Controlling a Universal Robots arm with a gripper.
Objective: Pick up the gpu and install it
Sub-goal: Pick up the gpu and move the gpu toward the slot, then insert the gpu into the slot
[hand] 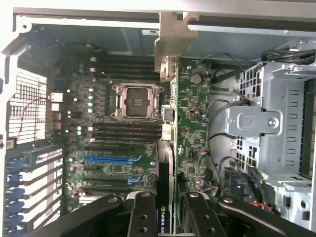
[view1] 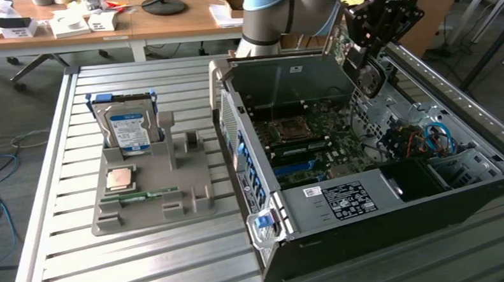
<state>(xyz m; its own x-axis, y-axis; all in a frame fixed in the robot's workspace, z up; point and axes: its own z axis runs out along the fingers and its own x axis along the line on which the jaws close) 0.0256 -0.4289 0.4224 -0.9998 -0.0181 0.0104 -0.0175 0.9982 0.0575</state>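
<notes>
Graphics card (hand: pixel 190 123) clamped edge-on between the half-closed fingers of the claw (hand: pixel 170 217), reaching out ahead of it into the open computer case (view1: pixel 367 238); it looks light, stiff and fragile, best pinched by its flat faces, clear of chips. Further ahead of the claw lies the motherboard (hand: pixel 123 128) with its blue slot (hand: pixel 111 159)

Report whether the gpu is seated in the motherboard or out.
Out. The gripper holds the gpu above the open case, clear of the motherboard; the blue slot lies bare.
</notes>
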